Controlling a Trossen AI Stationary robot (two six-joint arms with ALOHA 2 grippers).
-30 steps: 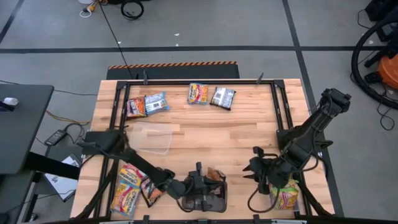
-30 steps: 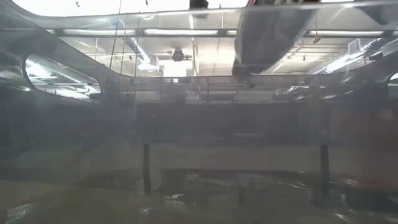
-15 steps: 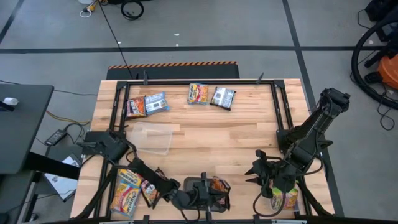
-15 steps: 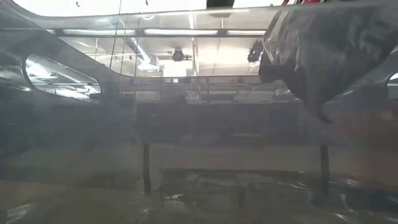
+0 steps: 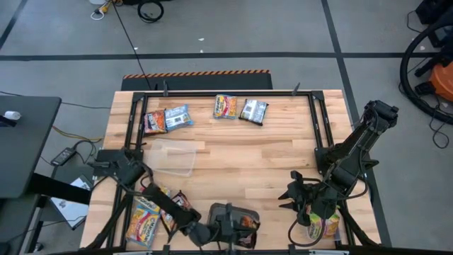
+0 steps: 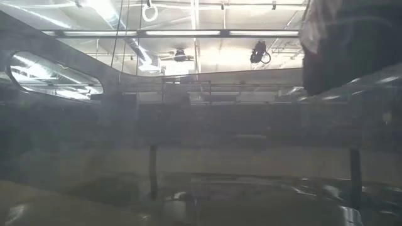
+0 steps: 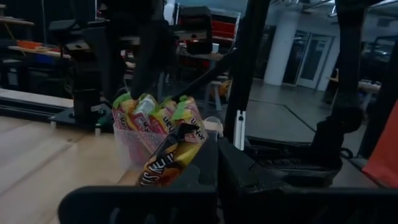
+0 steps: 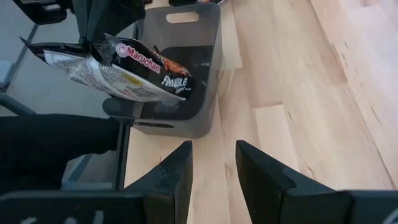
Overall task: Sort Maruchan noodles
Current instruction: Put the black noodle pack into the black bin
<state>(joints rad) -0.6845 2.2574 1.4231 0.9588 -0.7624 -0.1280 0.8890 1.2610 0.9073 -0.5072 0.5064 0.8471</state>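
My left gripper (image 5: pixel 228 225) is at the table's near edge, shut on a dark brown-black Maruchan packet (image 8: pixel 130 68) held over the grey tray (image 8: pixel 211 74). My right gripper (image 5: pixel 290 191) is open and empty to the right of the tray, above bare wood. Beside it, a clear tub (image 5: pixel 322 227) holds yellow-green packets, which also show in the left wrist view (image 7: pixel 155 115). Several more packets lie flat along the far edge (image 5: pixel 225 106). Three more packets lie at the near left (image 5: pixel 145 216). My left gripper pinches the dark packet by one end (image 8: pixel 102 46) between its two fingers. The rest of the packet sticks out sideways from the fingers, tilted. It is lifted clear above the grey tray. In the left wrist view the packet (image 7: pixel 171 155) stands up between the fingers.
An empty clear tub (image 5: pixel 173 156) stands left of the table's middle. A black frame rail (image 5: pixel 315 120) runs along the table's sides and far edge. Bare wood (image 5: pixel 255 156) lies in the middle of the table.
My left gripper has carried the dark packet toward the table's near edge, keeping it clear of the tray.
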